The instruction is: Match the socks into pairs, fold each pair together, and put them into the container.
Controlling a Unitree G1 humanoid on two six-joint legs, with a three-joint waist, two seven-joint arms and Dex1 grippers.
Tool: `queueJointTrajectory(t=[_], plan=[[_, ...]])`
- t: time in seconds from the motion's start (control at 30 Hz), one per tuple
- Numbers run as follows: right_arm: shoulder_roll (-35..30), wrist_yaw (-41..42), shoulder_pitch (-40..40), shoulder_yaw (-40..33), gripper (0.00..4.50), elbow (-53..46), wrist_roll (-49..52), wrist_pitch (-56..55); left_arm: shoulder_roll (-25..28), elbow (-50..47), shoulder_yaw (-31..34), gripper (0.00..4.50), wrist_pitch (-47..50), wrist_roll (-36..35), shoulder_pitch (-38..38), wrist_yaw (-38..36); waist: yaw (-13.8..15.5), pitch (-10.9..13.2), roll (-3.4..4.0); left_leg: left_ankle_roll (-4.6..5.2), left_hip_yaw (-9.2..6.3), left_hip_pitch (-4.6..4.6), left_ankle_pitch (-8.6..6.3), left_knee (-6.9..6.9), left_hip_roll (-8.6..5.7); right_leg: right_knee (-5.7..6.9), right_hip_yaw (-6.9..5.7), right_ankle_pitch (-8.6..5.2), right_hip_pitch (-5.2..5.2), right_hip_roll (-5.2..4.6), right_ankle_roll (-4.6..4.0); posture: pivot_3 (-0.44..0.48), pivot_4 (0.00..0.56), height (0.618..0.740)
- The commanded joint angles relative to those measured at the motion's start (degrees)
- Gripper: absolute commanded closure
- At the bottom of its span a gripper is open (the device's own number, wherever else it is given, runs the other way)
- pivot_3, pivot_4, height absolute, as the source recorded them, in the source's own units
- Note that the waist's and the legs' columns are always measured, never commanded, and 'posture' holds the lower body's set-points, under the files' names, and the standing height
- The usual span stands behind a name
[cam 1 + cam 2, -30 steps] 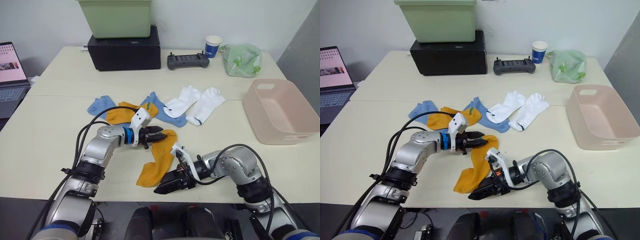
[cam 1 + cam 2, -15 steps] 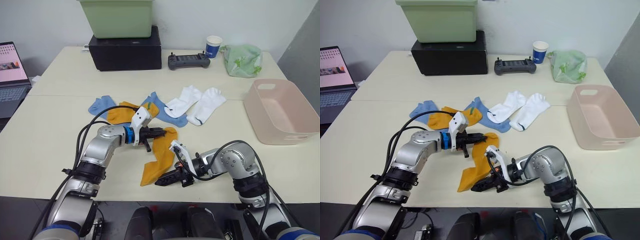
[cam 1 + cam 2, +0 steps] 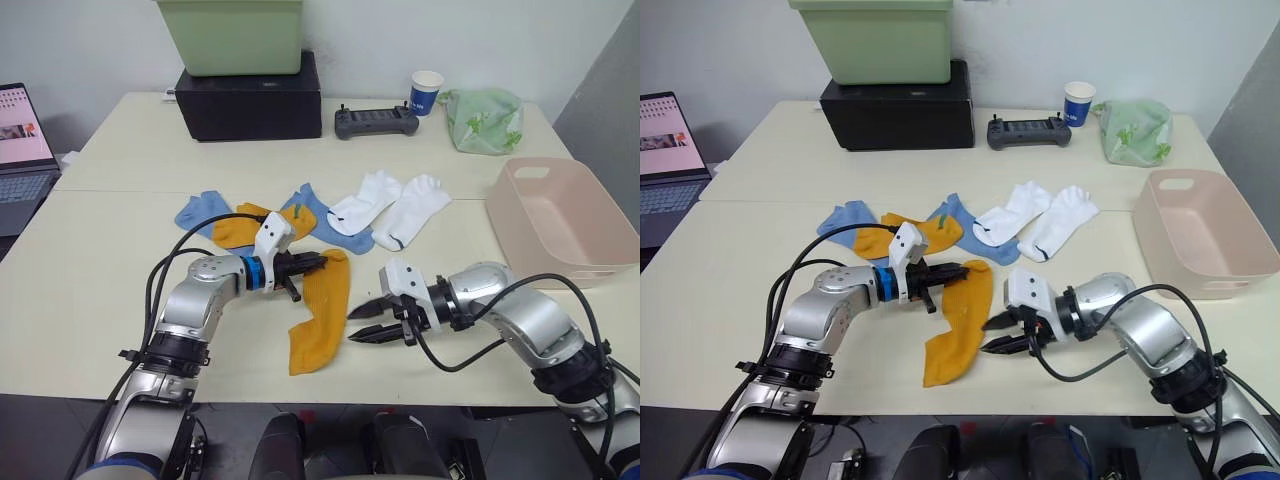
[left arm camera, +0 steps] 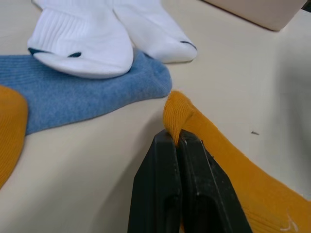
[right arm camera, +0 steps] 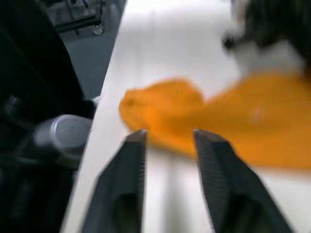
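My left gripper (image 3: 318,262) is shut on the cuff of a mustard-orange sock (image 3: 322,312) that lies lengthwise toward the table's front edge. The left wrist view shows the pinch: black fingers (image 4: 165,160) closed on the orange cuff (image 4: 177,109). My right gripper (image 3: 355,326) is open just right of that sock, holding nothing; its wrist view shows the sock's toe (image 5: 160,109) beyond the spread fingers. A second orange sock (image 3: 235,230), two light blue socks (image 3: 200,212) (image 3: 328,225) and two white socks (image 3: 365,200) (image 3: 412,222) lie mid-table. The pink container (image 3: 563,273) stands at the right.
Along the back stand a black box (image 3: 250,105) with a light green bin (image 3: 232,35) on it, a controller (image 3: 375,122), a paper cup (image 3: 426,92) and a pale green bag (image 3: 484,120). A laptop (image 3: 20,140) is at the far left.
My right gripper has drawn back to the right, off the orange sock's toe, and now stands open beside it. The sock lies straighter. My left gripper has closed on the sock.
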Motion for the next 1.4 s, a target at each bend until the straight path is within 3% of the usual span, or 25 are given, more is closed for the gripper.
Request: queueJointTrajectory(t=[0.03,0.27,0.43,0.53,0.7,0.9,1.2,1.37,1.4], plan=[[0.45,4.48,-1.13,3.84,2.17,3.1,-7.49,-16.92,0.02,-1.87,0.8,4.5,0.24,-0.57,-0.12,-0.02,0.14,0.0,0.0,0.0,0.0,0.0,0.0,0.01,0.01,-0.01,0.0,0.0,0.0,0.01,0.0,0.0,0.15,0.74],[3.94,6.65,-2.19,8.18,2.17,13.55,-16.02,-35.17,0.34,-1.21,1.13,4.5,0.22,-0.21,-1.0,-0.2,0.32,0.0,0.0,-0.01,0.0,-0.01,0.0,0.22,0.1,0.04,-0.01,0.0,0.04,-0.04,-0.01,0.0,0.15,0.74],[6.27,6.03,-1.69,8.49,2.17,17.63,-17.89,-40.5,0.23,-1.67,1.11,4.5,0.33,-0.21,-0.55,0.08,0.33,0.0,0.0,-0.16,-0.01,-0.01,0.09,0.28,0.11,0.07,-0.01,0.0,0.07,-0.12,-0.01,0.0,0.15,0.74],[7.62,5.27,-1.35,8.05,2.78,20.53,-18.24,-43.75,0.16,-2.17,1.07,4.5,0.54,-0.28,-0.21,0.27,0.33,0.0,0.0,-0.18,-0.02,-0.01,0.1,0.28,0.11,0.07,0.0,0.0,0.09,-0.13,-0.01,0.0,0.15,0.74],[7.49,6.47,-0.49,6.78,4.48,22.57,-16.75,-46.49,0.65,-2.97,1.42,4.5,0.66,-0.35,0.7,0.63,0.42,0.0,0.0,-0.18,0.0,-0.01,0.1,0.29,0.09,0.07,0.0,0.0,0.1,-0.21,-0.01,0.0,0.15,0.74],[6.11,7.46,-0.78,5.09,4.48,23.86,-16.35,-49.5,1.18,-7.08,2.76,4.5,2.75,-1.51,3.64,2.49,0.35,0.0,0.0,-0.18,-0.02,-0.01,0.1,0.29,0.1,0.08,0.02,0.0,0.1,-0.23,-0.01,0.0,0.15,0.74],[0.71,16.04,-5.23,0.81,4.48,31.92,-10.65,-59.85,-0.03,-30.57,11.02,4.5,13.07,-7.11,20.8,14.57,0.21,0.01,0.02,-0.01,-0.19,0.02,0.0,0.32,0.11,0.07,0.12,0.01,0.15,-0.3,-0.01,0.0,0.15,0.74],[1.83,18.56,-6.55,0.92,4.48,36.58,-9.98,-62.67,-3.48,-34.43,12.26,4.5,13.31,-7.4,24.0,21.44,0.53,0.01,0.01,0.0,-0.29,0.14,0.0,0.32,0.06,0.03,0.09,0.01,0.34,-0.31,-0.01,0.0,0.15,0.74],[2.23,18.56,-6.66,0.71,4.04,36.97,-9.75,-62.68,-3.92,-34.6,12.13,4.5,12.97,-7.36,24.32,22.02,0.52,0.01,0.01,0.0,-0.29,0.14,0.0,0.33,0.06,0.02,0.1,0.01,0.35,-0.33,-0.01,0.0,0.15,0.74]])
